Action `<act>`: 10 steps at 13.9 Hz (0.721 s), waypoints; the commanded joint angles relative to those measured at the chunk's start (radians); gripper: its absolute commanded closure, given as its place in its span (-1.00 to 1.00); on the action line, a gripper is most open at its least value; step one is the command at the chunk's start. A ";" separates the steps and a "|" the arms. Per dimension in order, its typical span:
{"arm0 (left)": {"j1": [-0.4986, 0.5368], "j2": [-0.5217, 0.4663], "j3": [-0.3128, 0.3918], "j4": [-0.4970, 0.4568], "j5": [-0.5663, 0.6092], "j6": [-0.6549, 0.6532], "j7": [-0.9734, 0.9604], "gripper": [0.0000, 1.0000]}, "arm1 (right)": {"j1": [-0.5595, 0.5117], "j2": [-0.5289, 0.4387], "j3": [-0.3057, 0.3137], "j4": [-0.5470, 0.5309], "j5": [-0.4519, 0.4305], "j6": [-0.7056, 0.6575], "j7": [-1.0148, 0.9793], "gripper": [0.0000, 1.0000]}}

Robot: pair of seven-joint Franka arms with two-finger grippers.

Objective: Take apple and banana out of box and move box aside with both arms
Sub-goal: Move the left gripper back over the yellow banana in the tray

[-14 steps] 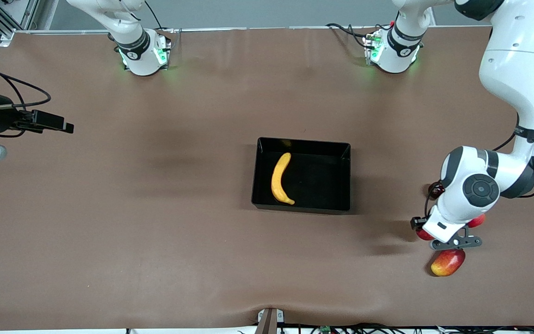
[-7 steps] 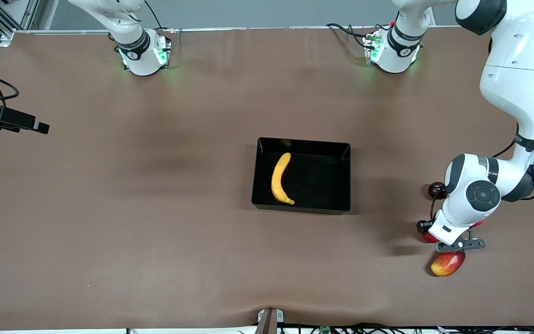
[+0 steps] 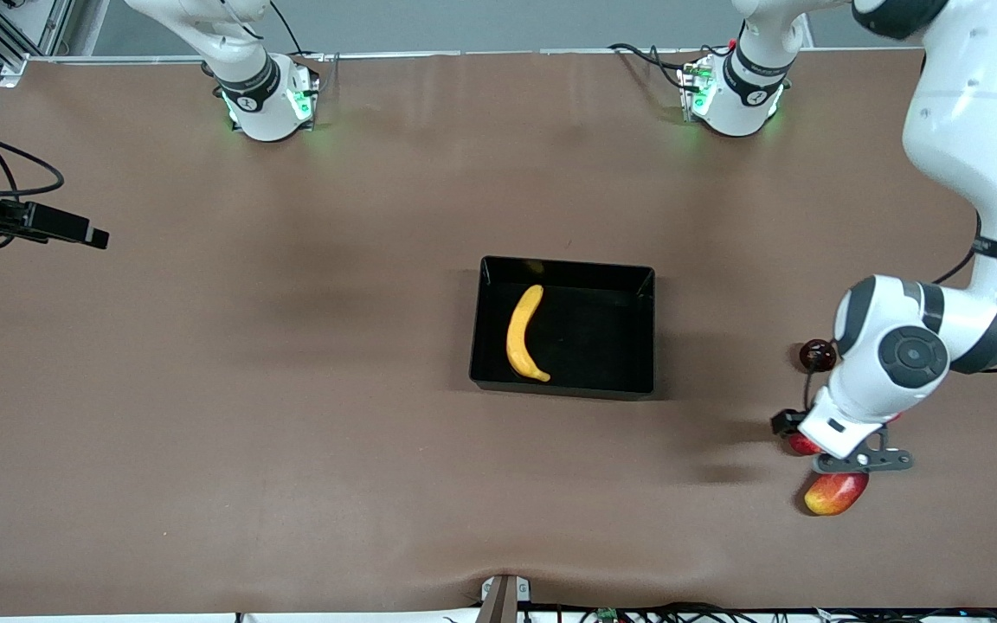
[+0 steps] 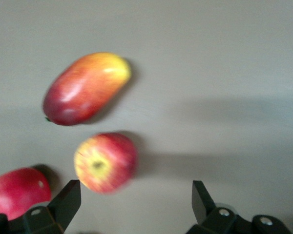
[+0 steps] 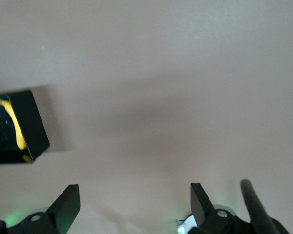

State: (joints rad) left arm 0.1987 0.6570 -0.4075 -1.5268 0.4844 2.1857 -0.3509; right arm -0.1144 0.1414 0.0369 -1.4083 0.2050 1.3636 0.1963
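The black box (image 3: pixel 647 329) sits mid-table with the yellow banana (image 3: pixel 524 333) lying in it. My left gripper (image 4: pixel 135 196) is open, hanging over a cluster of fruits at the left arm's end of the table. The red apple with yellow streaks (image 4: pixel 106 162) lies on the table just inside one finger (image 4: pixel 68 197), not gripped; in the front view only its edge (image 3: pixel 801 445) shows under the left hand. My right gripper (image 5: pixel 135 197) is open and empty, held at the right arm's end of the table (image 3: pixel 66 228). Its wrist view shows the box (image 5: pixel 31 129) and banana (image 5: pixel 14 124).
An oval red-yellow mango (image 3: pixel 836 493) (image 4: pixel 85 87) lies nearer the front camera than the apple. A plain pinkish-red fruit (image 4: pixel 17 192) lies beside the apple, mostly under the left hand. A small dark red round fruit (image 3: pixel 817 355) lies farther from the camera. Brown table (image 3: pixel 291 389).
The left hand has shifted slightly over the fruit cluster. The right gripper drew back toward its table end, then came a little way in again. Box and banana have not moved.
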 commanded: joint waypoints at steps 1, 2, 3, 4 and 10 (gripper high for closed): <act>-0.045 -0.079 -0.097 -0.023 0.008 -0.121 -0.020 -1.00 | 0.012 0.020 0.003 0.012 -0.012 0.012 0.071 -1.00; -0.051 -0.082 -0.143 -0.026 0.005 -0.124 -0.020 -1.00 | 0.015 0.021 0.003 0.012 -0.010 0.008 0.069 -1.00; -0.057 -0.074 -0.199 -0.024 -0.003 -0.126 -0.039 -1.00 | 0.031 0.021 0.003 0.012 -0.013 0.008 0.071 -1.00; -0.073 -0.069 -0.230 -0.026 -0.001 -0.126 -0.087 -1.00 | 0.047 0.021 0.003 0.012 -0.018 0.008 0.072 -1.00; -0.344 0.052 -0.240 0.019 -0.006 -0.080 -0.380 -1.00 | 0.062 0.043 0.003 0.003 -0.015 0.009 0.074 -1.00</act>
State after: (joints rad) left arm -0.0707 0.6574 -0.6572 -1.5551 0.4828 2.0839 -0.6584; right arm -0.0695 0.1740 0.0386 -1.4100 0.2017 1.3711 0.2508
